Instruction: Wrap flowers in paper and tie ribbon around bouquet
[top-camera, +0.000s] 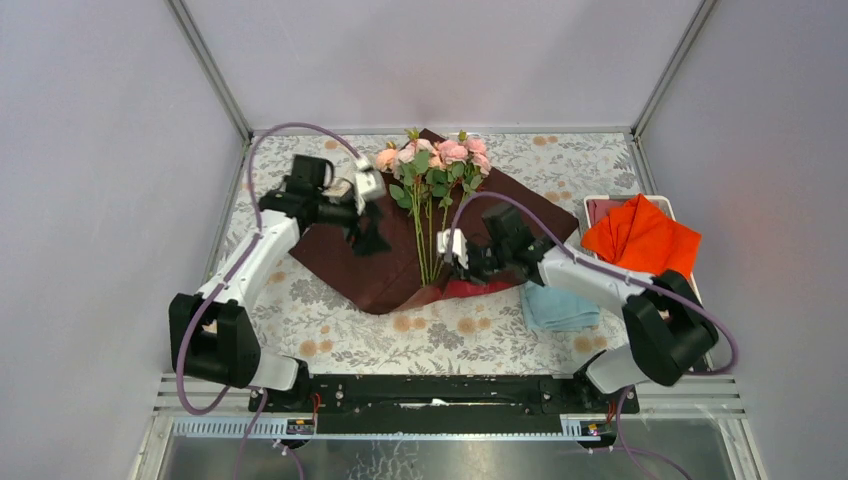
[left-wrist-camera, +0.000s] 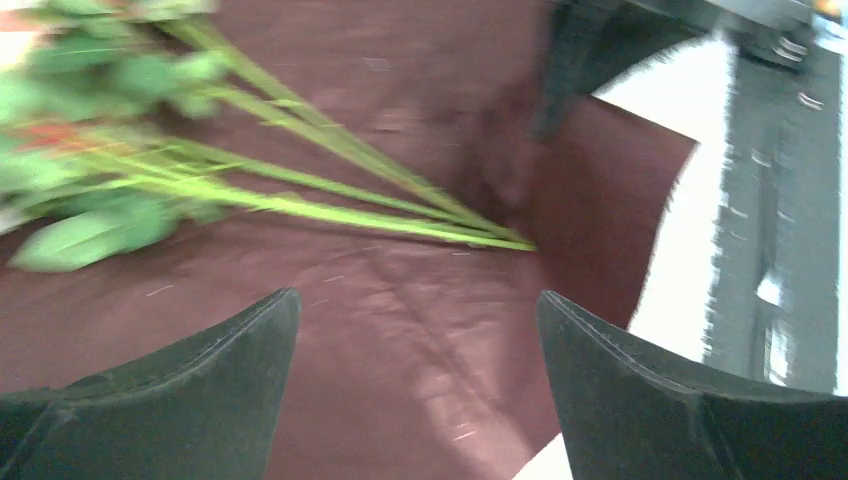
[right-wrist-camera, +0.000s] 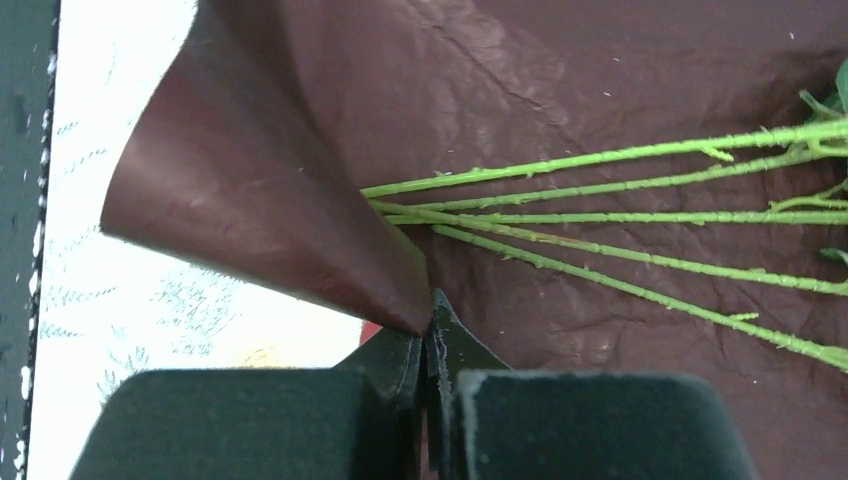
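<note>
Right jaws pinch a folded corner of the paper (right-wrist-camera: 250, 200) by the flowers (top-camera: 432, 165); left jaws hang wide, empty. A hard tug could tear it or scatter stems.

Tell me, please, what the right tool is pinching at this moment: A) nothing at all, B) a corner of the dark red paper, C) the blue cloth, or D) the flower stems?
B: in the right wrist view the right tool is shut on a lifted, folded-over corner of the paper, while the flowers lie free on the sheet beside it.
</note>
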